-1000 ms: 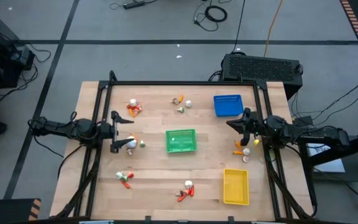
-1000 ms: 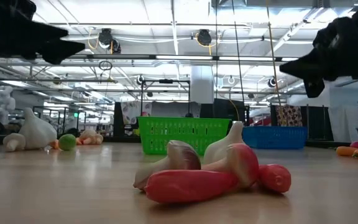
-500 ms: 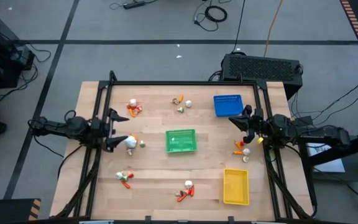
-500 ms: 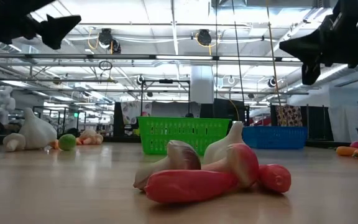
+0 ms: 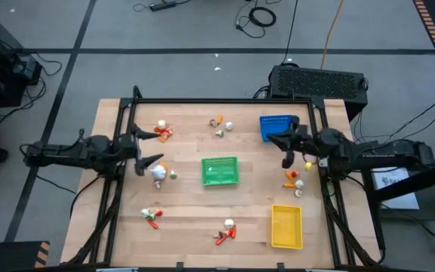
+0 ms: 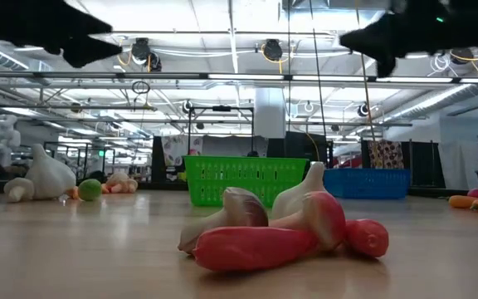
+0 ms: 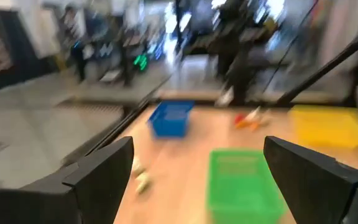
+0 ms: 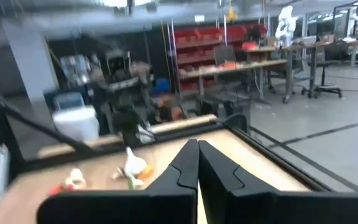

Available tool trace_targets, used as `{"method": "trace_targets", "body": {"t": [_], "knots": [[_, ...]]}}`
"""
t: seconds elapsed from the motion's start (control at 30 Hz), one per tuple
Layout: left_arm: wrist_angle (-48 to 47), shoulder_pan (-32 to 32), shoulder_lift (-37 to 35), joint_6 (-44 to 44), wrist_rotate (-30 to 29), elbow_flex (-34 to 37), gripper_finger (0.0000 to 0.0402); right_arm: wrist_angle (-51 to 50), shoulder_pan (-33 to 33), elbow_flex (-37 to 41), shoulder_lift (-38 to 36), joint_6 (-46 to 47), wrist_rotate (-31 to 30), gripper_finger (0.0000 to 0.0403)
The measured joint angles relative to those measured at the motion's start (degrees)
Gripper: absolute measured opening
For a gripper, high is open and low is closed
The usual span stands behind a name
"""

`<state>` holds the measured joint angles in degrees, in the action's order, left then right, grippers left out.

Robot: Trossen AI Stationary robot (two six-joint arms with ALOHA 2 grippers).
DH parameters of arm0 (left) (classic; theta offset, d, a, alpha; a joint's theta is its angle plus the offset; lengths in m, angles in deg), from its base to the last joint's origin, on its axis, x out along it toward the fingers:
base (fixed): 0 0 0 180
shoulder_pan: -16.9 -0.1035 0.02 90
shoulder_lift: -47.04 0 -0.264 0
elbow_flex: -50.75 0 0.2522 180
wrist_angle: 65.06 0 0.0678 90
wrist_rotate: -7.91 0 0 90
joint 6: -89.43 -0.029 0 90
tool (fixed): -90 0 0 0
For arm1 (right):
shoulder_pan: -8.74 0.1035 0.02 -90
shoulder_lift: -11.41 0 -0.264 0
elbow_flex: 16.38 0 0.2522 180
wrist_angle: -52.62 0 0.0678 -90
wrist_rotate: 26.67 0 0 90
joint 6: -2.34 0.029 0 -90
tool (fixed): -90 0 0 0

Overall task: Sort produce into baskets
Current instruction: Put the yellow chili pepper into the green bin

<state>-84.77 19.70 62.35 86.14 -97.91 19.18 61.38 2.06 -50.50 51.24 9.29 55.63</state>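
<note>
Three baskets stand on the wooden table: blue (image 5: 276,127) at the far right, green (image 5: 220,171) in the middle, yellow (image 5: 286,226) at the near right. Small clusters of produce lie scattered: far left (image 5: 162,131), far middle (image 5: 220,125), a white piece with a green one (image 5: 159,174), near left (image 5: 151,216), near middle (image 5: 227,230) and right (image 5: 296,181). My left gripper (image 5: 148,148) hangs open above the table, just beyond the white piece, holding nothing. The right gripper (image 5: 280,145) is shut and empty, raised beside the blue basket's near corner.
A black metal frame (image 5: 217,100) runs around the table's far and side edges. In the low view a red and white produce pile (image 6: 280,228) lies close in front, with a garlic (image 6: 48,174) at the left. Bare wood shows between the clusters.
Both grippers have risen. The left one drew back from over the white piece toward the far side. The right one moved left toward the blue basket.
</note>
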Motion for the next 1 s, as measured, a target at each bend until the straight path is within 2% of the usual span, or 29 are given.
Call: {"method": "trace_targets", "body": {"t": [0.13,0.3,0.47,0.6,0.7,0.8,0.87,1.0], "knots": [[-6.81,-4.67,9.19,0.24,0.06,-6.76,0.0365,-4.94,0.00,-8.27,8.83,-3.35,0.00,0.0000],[-10.21,-7.35,18.27,-0.22,6.25,-11.39,0.0365,-12.26,0.05,-17.65,18.00,-3.60,0.17,0.0001],[-10.33,-6.66,21.86,-0.52,12.29,-12.32,0.0365,-22.75,0.95,-26.58,25.27,-3.59,0.14,0.0024],[-10.71,-5.55,22.68,2.85,16.27,-12.30,0.0365,-36.98,3.22,-34.90,29.77,-2.24,0.31,0.0057],[-10.61,-5.09,22.75,5.63,16.61,-12.30,0.0365,-51.35,4.75,-42.09,32.48,2.66,0.34,0.0079],[-10.00,-5.02,23.49,7.05,10.21,-12.28,0.0365,-65.23,6.04,-48.14,34.95,11.06,0.37,0.0094],[-9.98,-5.09,24.59,7.27,7.80,-12.27,0.0365,-73.40,7.16,-50.01,36.11,17.39,0.55,0.0100],[-8.49,-5.02,28.19,5.49,7.31,-12.25,0.0365,-84.74,10.22,-49.81,37.82,29.26,0.70,0.0108]]}}
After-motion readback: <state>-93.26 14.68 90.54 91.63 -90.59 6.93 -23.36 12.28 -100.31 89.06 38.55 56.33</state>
